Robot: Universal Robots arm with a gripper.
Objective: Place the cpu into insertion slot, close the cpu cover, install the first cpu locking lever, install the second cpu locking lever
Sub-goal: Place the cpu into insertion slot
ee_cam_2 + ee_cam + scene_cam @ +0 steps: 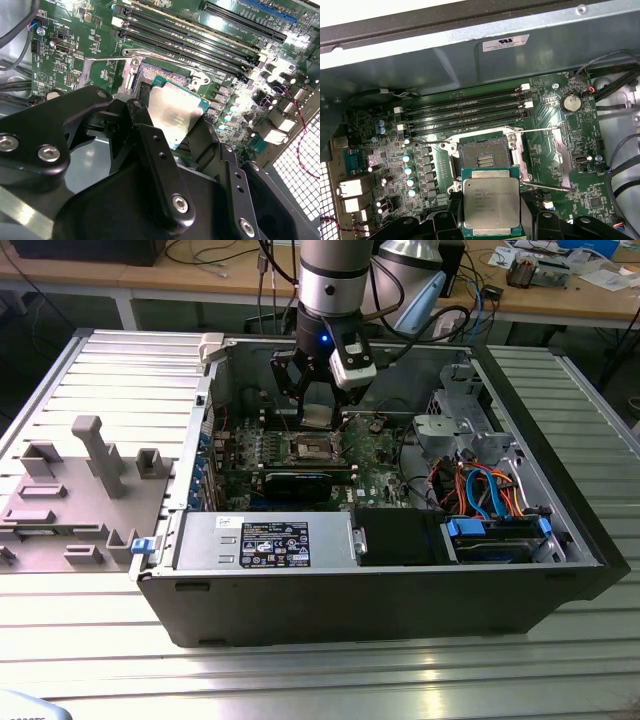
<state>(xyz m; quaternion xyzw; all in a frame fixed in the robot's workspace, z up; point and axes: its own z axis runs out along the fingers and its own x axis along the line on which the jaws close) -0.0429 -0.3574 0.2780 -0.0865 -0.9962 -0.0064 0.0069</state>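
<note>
We see the end effector [317, 408] clamped on the cpu [491, 202], with its fingers [155, 150] pressing two opposite edges and the dull metal top facing up. The chip hangs over the green board, close by the insertion slot [484, 159] but not seated in it. The cpu cover [564, 160] lies swung open beside the slot. All this sits inside the open computer case [400, 610] on the table [100, 660].

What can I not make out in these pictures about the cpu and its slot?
- Second wrist view: the cpu covers part of the insertion slot.
- Both wrist views: the cpu's underside faces away from the cameras.
- Exterior view: the slot's contacts are too small to see.
</note>
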